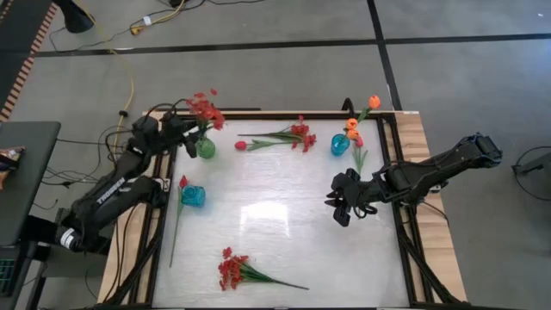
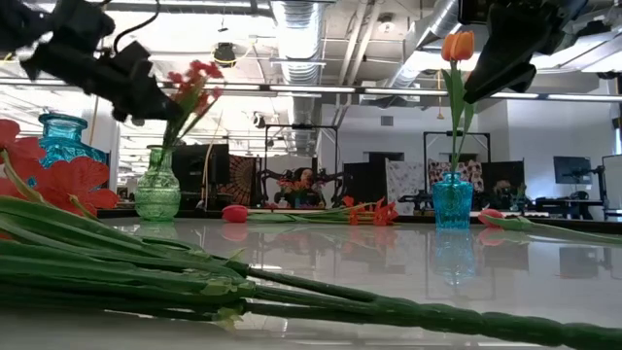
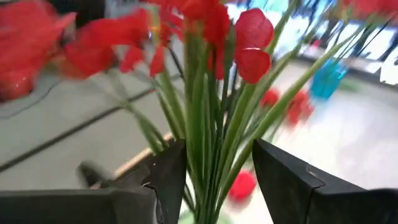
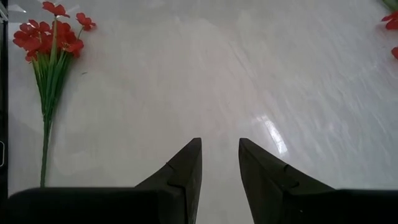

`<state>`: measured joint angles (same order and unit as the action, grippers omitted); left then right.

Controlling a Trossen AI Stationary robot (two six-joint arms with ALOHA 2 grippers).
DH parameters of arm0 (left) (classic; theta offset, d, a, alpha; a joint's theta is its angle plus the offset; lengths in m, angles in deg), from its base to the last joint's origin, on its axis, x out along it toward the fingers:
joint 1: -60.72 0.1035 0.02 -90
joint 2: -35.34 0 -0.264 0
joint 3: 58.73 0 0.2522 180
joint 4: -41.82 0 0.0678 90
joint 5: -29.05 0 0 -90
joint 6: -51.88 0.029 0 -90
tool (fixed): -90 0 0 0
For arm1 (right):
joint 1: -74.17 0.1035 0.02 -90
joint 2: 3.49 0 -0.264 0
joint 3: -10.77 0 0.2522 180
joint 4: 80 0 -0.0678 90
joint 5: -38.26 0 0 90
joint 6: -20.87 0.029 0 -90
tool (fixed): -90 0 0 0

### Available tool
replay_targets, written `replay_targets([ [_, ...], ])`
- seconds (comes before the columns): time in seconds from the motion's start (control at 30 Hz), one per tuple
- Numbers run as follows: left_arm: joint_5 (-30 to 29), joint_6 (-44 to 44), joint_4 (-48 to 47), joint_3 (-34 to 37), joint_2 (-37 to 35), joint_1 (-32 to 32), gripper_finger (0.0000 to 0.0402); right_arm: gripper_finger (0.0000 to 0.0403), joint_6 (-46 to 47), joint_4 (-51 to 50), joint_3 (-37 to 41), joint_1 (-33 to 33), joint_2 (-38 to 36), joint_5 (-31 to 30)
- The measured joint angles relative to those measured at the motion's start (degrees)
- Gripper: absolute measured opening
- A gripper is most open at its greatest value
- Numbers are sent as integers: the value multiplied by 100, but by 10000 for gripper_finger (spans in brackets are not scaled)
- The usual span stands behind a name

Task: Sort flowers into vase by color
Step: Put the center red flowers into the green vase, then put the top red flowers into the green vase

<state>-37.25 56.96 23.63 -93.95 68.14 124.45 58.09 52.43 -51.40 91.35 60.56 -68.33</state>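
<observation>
L fingers (image 3: 214, 180) open round red spray (image 3: 205, 37) stems (in green vase (image 1: 205, 148)).

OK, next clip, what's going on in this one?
Flowers are being sorted into vases. The left gripper sits at the red spray standing in the green vase, its fingers apart around the stems. The right gripper hovers open and empty over the table. Orange tulips stand in a blue vase; another red spray and more stems lie loose.
</observation>
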Motion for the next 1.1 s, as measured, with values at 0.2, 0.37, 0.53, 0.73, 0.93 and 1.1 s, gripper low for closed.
replay_targets([
  [0.2,-763,229,-1930,-749,-11,-121,194,132,-60,0,0,-213,0,1],
  [0.37,-692,6,-2430,-950,-9,-254,209,132,-336,11,0,-342,0,16],
  [0.53,-654,-22,-2754,-1135,-8,-383,227,132,-468,128,0,-470,0,223],
  [0.73,-664,102,-3397,-1518,-15,-574,237,132,-473,445,0,-536,0,500],
  [0.93,-286,178,-3387,-1518,-69,-1203,238,132,-474,484,0,-523,0,678],
  [1.1,-58,184,-3348,-1516,-16,-2054,238,132,-496,458,0,-521,0,935],
])
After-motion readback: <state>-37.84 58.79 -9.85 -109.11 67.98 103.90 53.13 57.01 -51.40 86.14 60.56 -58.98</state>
